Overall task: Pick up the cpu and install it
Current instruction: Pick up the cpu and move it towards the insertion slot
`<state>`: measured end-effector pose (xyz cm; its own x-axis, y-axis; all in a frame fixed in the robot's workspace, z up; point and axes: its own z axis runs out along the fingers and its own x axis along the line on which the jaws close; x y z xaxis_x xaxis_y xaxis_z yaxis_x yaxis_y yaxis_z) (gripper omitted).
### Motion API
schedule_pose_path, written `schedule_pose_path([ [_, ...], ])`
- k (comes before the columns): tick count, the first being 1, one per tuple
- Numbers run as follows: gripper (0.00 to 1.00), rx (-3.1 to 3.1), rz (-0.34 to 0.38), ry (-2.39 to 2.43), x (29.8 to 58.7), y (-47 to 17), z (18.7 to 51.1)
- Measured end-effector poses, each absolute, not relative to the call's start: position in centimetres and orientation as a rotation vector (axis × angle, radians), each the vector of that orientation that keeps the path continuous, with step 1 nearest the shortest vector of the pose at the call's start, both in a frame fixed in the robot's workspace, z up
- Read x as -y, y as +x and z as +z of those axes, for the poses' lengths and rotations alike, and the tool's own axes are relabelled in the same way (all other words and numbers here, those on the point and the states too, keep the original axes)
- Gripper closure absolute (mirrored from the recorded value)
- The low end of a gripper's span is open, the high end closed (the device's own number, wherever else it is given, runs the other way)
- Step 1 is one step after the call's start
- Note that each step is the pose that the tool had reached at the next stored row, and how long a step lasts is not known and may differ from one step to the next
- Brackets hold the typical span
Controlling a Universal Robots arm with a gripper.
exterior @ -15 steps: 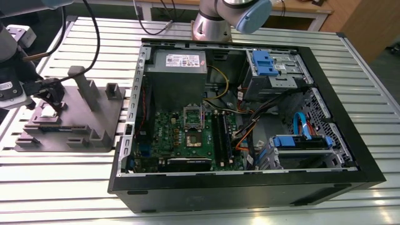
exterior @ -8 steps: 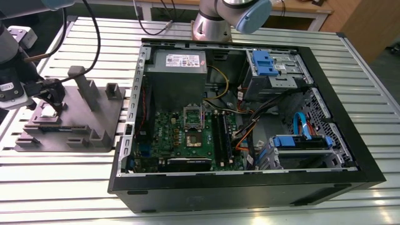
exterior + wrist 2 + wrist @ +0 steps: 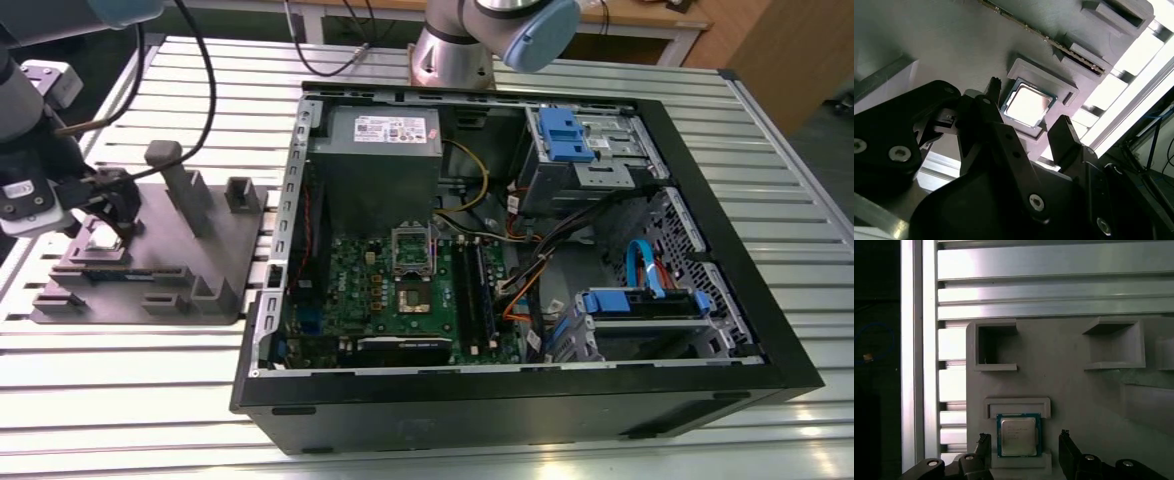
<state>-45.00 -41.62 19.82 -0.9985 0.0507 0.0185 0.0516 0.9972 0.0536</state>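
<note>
Just one cpu [image 3: 1018, 435] between two parted fingers [image 3: 1070, 454], on grey fixture [image 3: 1079, 390].

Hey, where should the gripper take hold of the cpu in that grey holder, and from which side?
Grip the cpu by its two opposite thin edges, coming straight down from above. It lies flat in the grey holder, whose raised lips guard two edges and leave the other two free; the open gripper straddles those free edges.

No legible text; print on cpu [image 3: 1018, 435] and power supply label [image 3: 386, 128] (white) unreadable.
</note>
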Motion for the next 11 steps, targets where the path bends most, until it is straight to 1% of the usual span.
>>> schedule_pose_path([
  [11,0.35,3.122,-0.085,-0.088,41.43,-45.19,19.02],
])
